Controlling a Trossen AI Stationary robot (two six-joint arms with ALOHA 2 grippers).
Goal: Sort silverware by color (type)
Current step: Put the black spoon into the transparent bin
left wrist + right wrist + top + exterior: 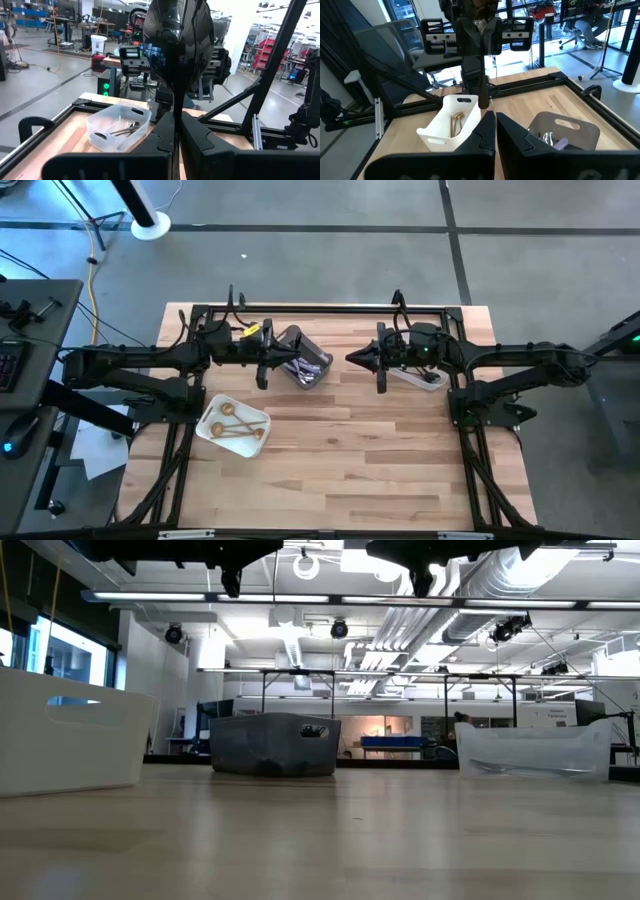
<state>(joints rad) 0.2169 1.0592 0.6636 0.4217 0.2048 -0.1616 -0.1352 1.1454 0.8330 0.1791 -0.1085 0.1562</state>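
Observation:
My left gripper (265, 370) hovers above the table beside the grey bin (292, 340), shut on a shiny black spoon (177, 35). My right gripper (380, 370) faces it from near the clear tub (428, 378); its fingers (480, 137) are shut with nothing between them. Gold pieces (235, 430) lie in the white tray (212, 405). Silver and lilac-handled pieces (552, 140) lie in the grey bin. Dark and silver pieces (127, 130) lie in the clear tub. My left gripper (175, 122) pinches the black spoon by its slim handle (175, 102) between the two fingers. The bowl (177, 30) stands out beyond the fingertips. The spoon is lifted clear of the table and of every container.
A black frame (320, 308) runs along the table's far edge and down both sides. The near half of the wooden table (340, 470) is open board. In the low view the white tray (70, 740), grey bin (270, 745) and clear tub (535, 750) stand in a row.

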